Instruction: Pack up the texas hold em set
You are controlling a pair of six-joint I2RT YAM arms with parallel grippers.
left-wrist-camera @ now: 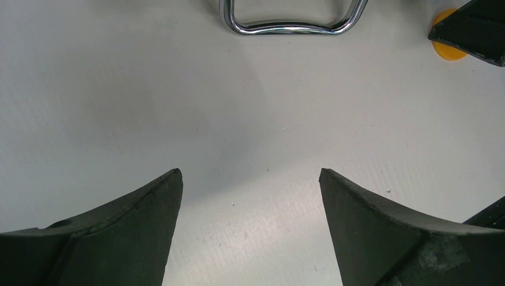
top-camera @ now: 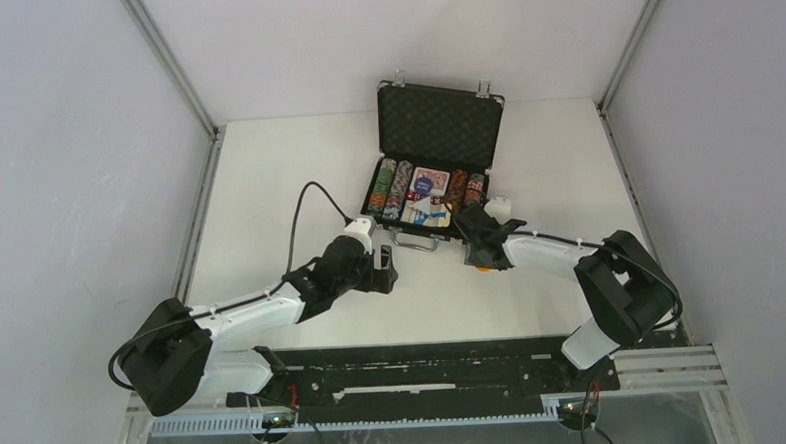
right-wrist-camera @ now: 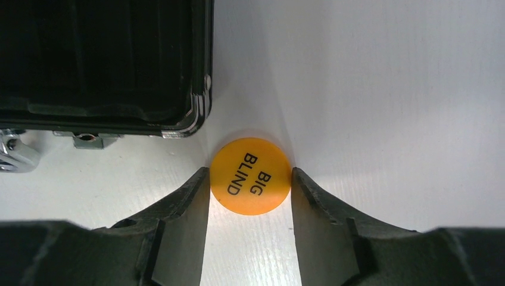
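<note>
The black briefcase [top-camera: 440,120] lies open at the table's middle back, holding rows of poker chips [top-camera: 389,187] and cards [top-camera: 430,188]. An orange round button [right-wrist-camera: 250,170] marked BIG BLIND lies flat on the table just off the case's front right corner [right-wrist-camera: 199,101]. My right gripper [right-wrist-camera: 250,179] stands over the button with one fingertip against each side of it. My left gripper [left-wrist-camera: 250,176] hangs open over bare table in front of the silver handle [left-wrist-camera: 292,27], with nothing between its fingers. The dice and triangle piece lie in the open case.
White walls with metal posts [top-camera: 167,62] close in the table on the left, back and right. A black cable [top-camera: 303,211] loops above the left arm. In the left wrist view the button [left-wrist-camera: 445,50] and a right finger [left-wrist-camera: 476,33] sit at the top right.
</note>
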